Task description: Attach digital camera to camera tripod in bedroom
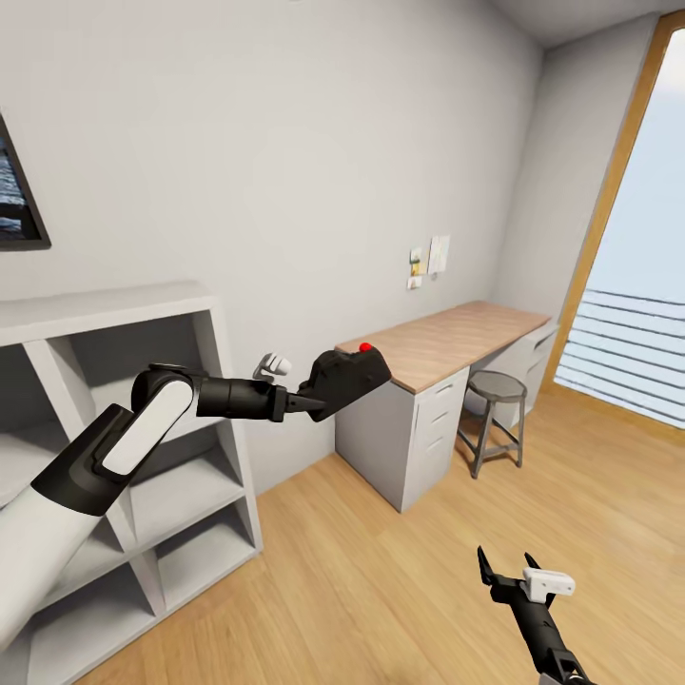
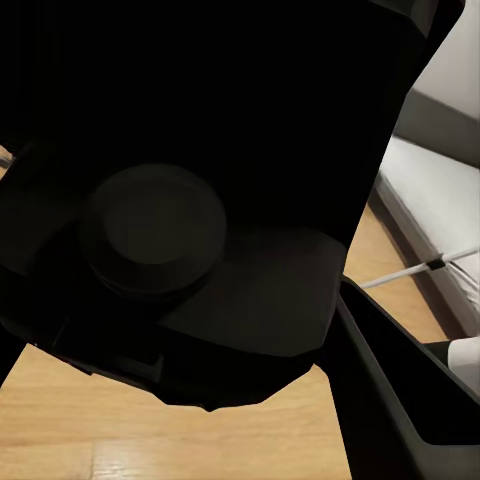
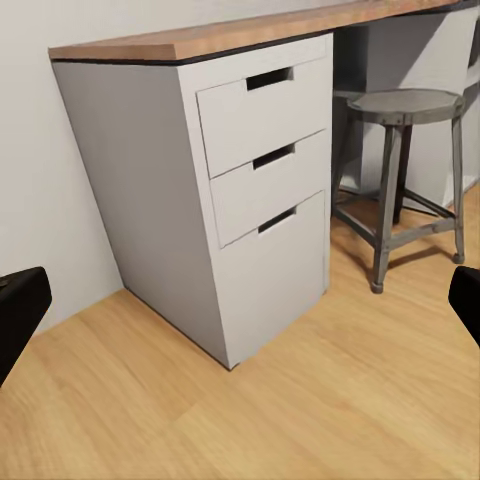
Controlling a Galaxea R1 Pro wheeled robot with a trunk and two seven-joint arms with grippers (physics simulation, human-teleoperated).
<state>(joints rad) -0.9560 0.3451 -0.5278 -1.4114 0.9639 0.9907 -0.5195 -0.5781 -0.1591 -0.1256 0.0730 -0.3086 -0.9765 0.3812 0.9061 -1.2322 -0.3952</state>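
Your left gripper [image 1: 319, 400]: clamped on the digital camera [image 1: 344, 376], raised beside the desk [image 1: 447, 342]. Your right gripper [image 1: 506, 568]: fingers spread wide, empty, above the floor [image 1: 381, 580].

From my seat I see the digital camera [image 1: 344, 377] as matte black with a round red button on top, clamped in my black left gripper [image 1: 306, 400] on a black-and-white arm. The desk [image 1: 457, 335] has a warm wood-grain top over pale grey drawers, the stool [image 1: 496, 387] is dark grey, and the floor [image 1: 400, 571] is light honey planks. The shelf unit [image 1: 124, 314] and walls are off-white, and my right gripper [image 1: 506, 563] is black with a white block.
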